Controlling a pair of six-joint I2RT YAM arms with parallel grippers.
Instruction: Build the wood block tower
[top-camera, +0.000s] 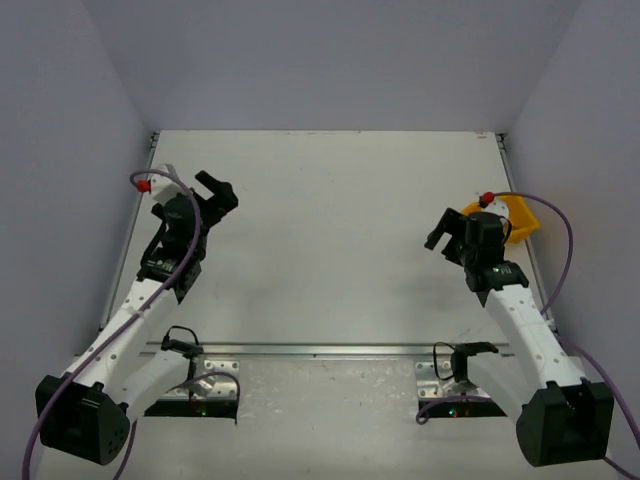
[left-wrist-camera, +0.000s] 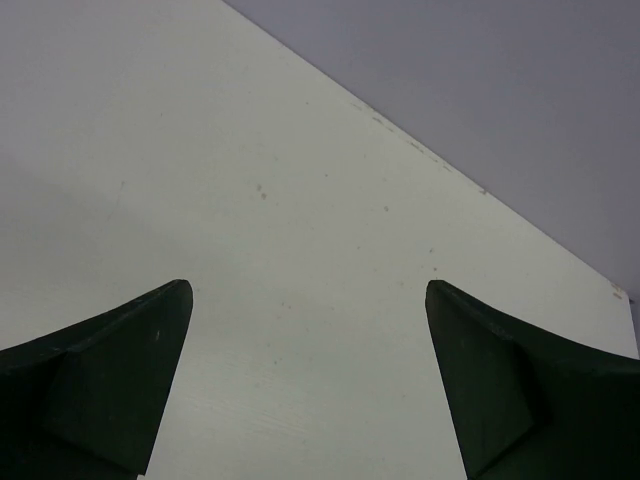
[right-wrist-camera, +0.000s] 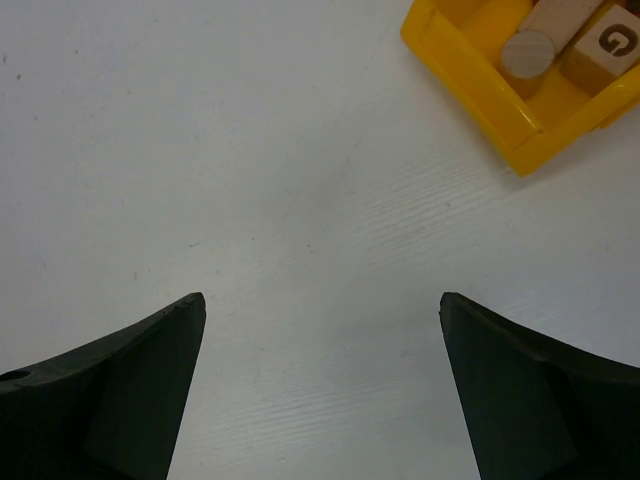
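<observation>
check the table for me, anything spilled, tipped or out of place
Nothing stands out: the wooden pieces sit inside the yellow bin at the right edge of the table, none spilled outside it.

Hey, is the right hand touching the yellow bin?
Apart. The right wrist view shows bare table between the open right hand and the yellow bin.

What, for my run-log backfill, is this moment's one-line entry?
left fingers: open, empty | right fingers: open, empty, near yellow bin | bin holds: G block, round wooden piece | tower: not started
</observation>
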